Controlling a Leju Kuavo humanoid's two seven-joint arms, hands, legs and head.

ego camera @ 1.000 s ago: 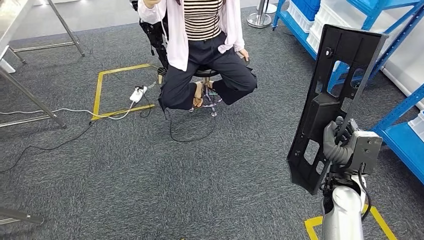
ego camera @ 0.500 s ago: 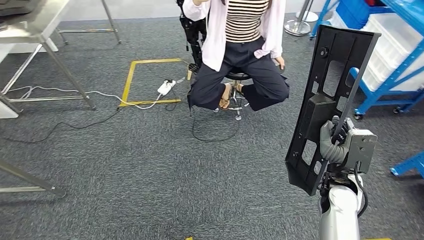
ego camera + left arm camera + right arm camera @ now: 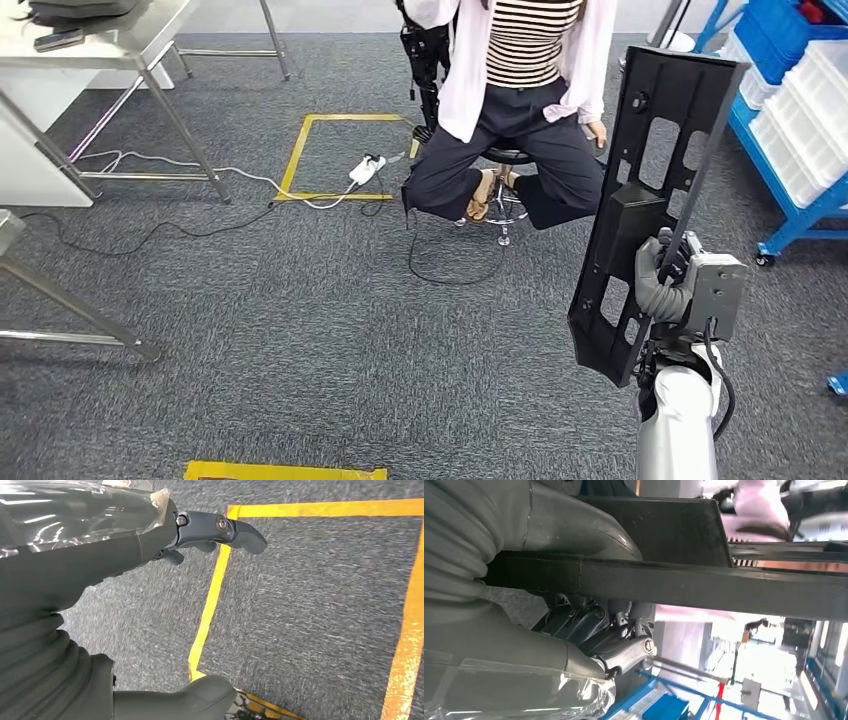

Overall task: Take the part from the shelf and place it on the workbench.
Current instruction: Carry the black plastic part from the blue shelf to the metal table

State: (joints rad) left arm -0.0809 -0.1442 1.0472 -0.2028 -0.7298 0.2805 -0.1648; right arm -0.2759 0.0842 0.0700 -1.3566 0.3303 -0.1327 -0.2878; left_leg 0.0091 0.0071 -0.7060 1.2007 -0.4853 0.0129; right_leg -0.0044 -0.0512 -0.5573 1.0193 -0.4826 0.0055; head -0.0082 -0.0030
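Grey carpet [image 3: 300, 350], steel workbench [image 3: 120, 40] far upper-left. Right hand [image 3: 668, 290] grips black panel part [image 3: 650, 200], long axis upright, well apart from bench. Left hand [image 3: 150, 540] hangs empty, fingers apart.

One black part [image 3: 652, 200], one seated person [image 3: 520, 110], two metal tables [image 3: 110, 45], one power strip [image 3: 367, 170]

An industrial workshop or robot test floor. Grey carpet tile [image 3: 300, 330] carries yellow tape squares [image 3: 340, 157] marking stations. A steel-legged workbench [image 3: 130, 45] stands far from the right hand's fingers [image 3: 655, 285], across the floor; blue metal shelving [image 3: 790, 215] with white storage bins [image 3: 805, 130] stands nearer, on their outer side. A power strip [image 3: 368, 169] and cables trail between.
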